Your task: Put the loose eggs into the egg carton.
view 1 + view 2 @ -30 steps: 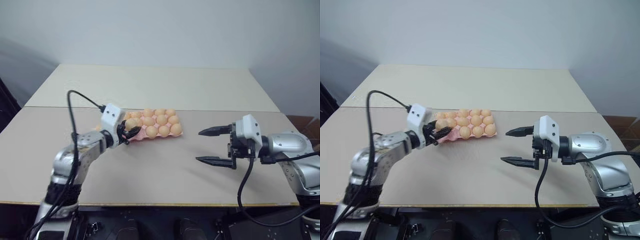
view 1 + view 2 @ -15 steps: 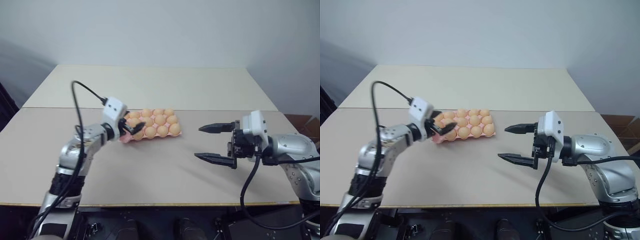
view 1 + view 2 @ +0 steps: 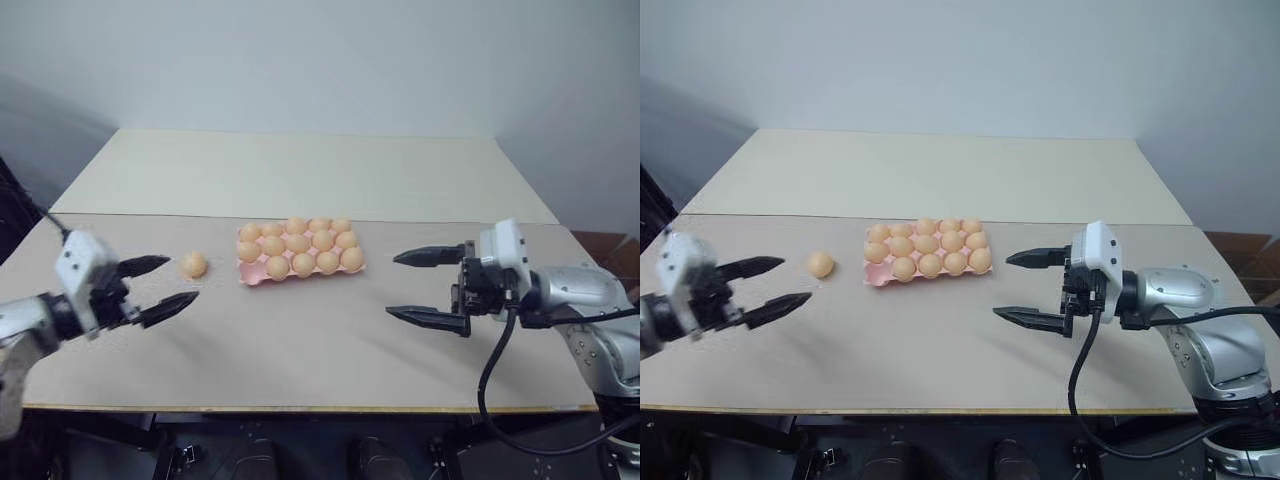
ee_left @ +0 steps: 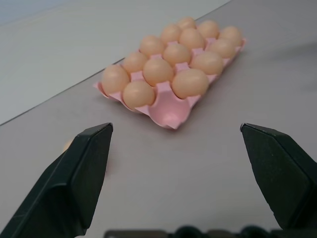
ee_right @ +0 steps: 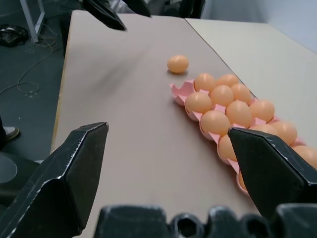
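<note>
The pink egg carton (image 3: 252,272) lies mid-table, several pale orange eggs filling its cups; the near-left corner cup (image 4: 171,108) is bare. One loose egg (image 3: 194,264) rests on the table just left of the carton, also seen in the right wrist view (image 5: 178,64). My left gripper (image 3: 183,279) hovers open and empty at the far left, its fingertips a short way in front of the loose egg, not touching it. My right gripper (image 3: 391,285) stands open and empty to the right of the carton, pointing toward it.
The beige table (image 3: 300,350) has a seam across it just behind the carton, with a paler far half (image 3: 300,170). A plain wall stands behind the table. A black cable hangs from my right wrist.
My left gripper opened, let go of an egg at the carton's left end, and pulled back to the left and nearer. The loose egg, hidden behind that arm before, now shows. The right arm stayed still.
</note>
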Robot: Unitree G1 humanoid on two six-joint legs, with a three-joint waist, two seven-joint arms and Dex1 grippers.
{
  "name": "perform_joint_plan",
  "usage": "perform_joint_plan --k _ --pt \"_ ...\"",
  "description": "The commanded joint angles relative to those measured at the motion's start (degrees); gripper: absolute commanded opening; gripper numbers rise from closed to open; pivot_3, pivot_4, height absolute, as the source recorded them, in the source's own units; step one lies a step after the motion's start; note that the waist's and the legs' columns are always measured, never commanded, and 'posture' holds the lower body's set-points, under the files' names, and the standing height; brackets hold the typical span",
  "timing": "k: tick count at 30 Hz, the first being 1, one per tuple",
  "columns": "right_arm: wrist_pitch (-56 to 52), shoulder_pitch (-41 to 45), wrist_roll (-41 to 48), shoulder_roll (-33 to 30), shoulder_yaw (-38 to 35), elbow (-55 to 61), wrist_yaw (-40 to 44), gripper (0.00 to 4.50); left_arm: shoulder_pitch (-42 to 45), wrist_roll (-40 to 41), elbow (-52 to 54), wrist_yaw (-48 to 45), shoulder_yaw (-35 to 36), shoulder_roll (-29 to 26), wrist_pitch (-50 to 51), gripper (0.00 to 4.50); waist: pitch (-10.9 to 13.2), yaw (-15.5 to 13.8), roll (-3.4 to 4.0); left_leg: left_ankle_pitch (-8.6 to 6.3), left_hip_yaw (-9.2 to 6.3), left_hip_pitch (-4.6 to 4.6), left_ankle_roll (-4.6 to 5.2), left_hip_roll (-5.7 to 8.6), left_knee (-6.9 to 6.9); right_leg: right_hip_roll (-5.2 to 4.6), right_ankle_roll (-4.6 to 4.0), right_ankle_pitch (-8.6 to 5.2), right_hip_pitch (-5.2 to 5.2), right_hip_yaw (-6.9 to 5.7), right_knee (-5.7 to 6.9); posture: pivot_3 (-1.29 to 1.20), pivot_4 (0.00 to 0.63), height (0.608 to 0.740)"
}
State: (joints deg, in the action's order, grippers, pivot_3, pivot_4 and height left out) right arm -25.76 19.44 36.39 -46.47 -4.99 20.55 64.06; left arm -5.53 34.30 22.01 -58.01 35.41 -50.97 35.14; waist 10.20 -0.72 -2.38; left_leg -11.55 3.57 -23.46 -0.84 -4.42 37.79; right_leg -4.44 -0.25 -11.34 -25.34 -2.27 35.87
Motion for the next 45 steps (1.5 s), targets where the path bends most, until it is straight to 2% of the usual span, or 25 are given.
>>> perform_joint_plan --k 1,6,13,17,21,26,31,37,44,45 --pt "1.97 -0.30 -1.24 -0.75 -0.29 -0.12 1.28 4.50 -5.24 2.38 5.75 0.23 5.59 1.40 0.65 4.49 0.00 -0.18 0.00 0.00 0.00 -0.03 0.00 0.01 0.00 0.00 0.00 0.00 -0.03 -0.01 0.00 0.00 0.150 0.740" --pt "4.02 -1.27 -3.93 -0.56 0.72 -1.41 2.39 4.50 -9.80 4.71 11.95 5.66 6.13 6.51 1.37 4.49 0.00 -0.22 0.00 0.00 -0.01 -0.02 -0.01 -0.02 0.00 0.03 0.00 0.00 -0.01 -0.01 0.00 0.00 0.150 0.740" --pt "3.94 -0.86 -3.22 -0.48 0.34 -1.16 2.76 4.50 -9.16 7.25 12.80 9.02 5.91 6.08 2.80 4.49 0.00 0.07 0.00 -0.01 -0.02 0.02 -0.01 -0.02 0.00 0.06 -0.01 -0.01 -0.01 0.00 0.03 0.00 0.150 0.740" --pt "4.25 -1.30 -3.68 -0.42 0.32 -0.88 2.33 4.50 -3.73 6.47 10.66 17.05 2.96 5.41 6.84 4.49 0.00 -0.05 0.01 -0.01 -0.02 0.03 -0.01 -0.02 0.00 0.08 -0.01 0.00 0.00 0.01 0.03 0.00 0.150 0.740" --pt "4.00 -1.92 -3.47 0.28 0.58 0.26 1.22 4.50 7.12 3.20 4.96 26.47 -3.86 5.41 11.36 4.49 -0.01 -0.56 0.00 -0.01 -0.05 0.12 -0.01 0.00 0.00 0.07 0.00 0.00 0.12 -0.02 0.04 0.00 0.150 0.740" --pt "4.46 -2.03 -4.22 0.09 0.56 0.29 0.93 4.50 23.16 -5.90 -7.86 40.16 -12.77 10.75 12.12 4.49 -0.01 -0.67 -0.03 0.00 -0.04 0.05 0.00 0.03 0.00 0.10 0.32 0.19 0.11 0.01 0.01 0.00 0.150 0.740" --pt "4.49 -2.06 -4.34 -0.01 0.37 0.74 0.70 4.50 33.87 -11.69 -21.63 43.30 -18.77 14.90 8.94 4.49 -0.02 -0.48 -0.07 0.01 -0.04 0.04 0.01 0.05 0.01 0.10 0.38 0.24 0.13 0.01 0.01 0.00 0.150 0.740" --pt "4.00 -2.47 -4.04 -0.40 -0.32 2.00 0.28 4.50 39.08 -16.16 -33.67 42.24 -23.46 17.78 5.29 4.49 -0.02 0.02 -0.07 0.01 -0.05 0.04 0.01 0.05 0.01 0.11 0.39 0.25 0.12 0.00 0.03 0.00 0.150 0.740" --pt "3.47 -3.16 -3.58 -0.99 -0.96 2.88 -0.11 4.50 39.23 -17.98 -37.03 41.13 -25.42 19.18 6.11 4.49 -0.02 0.02 -0.08 0.01 -0.05 0.03 0.01 0.05 0.01 0.09 0.40 0.25 0.11 0.00 0.03 0.00 0.150 0.740" --pt "3.43 -3.12 -3.56 -1.00 -0.95 2.82 -0.14 4.50 39.15 -17.86 -37.02 40.85 -25.28 19.38 6.04 4.11 -0.02 0.01 -0.08 0.01 -0.06 0.02 0.01 0.05 0.01 0.09 0.40 0.25 0.11 0.00 0.03 0.00 0.150 0.740"
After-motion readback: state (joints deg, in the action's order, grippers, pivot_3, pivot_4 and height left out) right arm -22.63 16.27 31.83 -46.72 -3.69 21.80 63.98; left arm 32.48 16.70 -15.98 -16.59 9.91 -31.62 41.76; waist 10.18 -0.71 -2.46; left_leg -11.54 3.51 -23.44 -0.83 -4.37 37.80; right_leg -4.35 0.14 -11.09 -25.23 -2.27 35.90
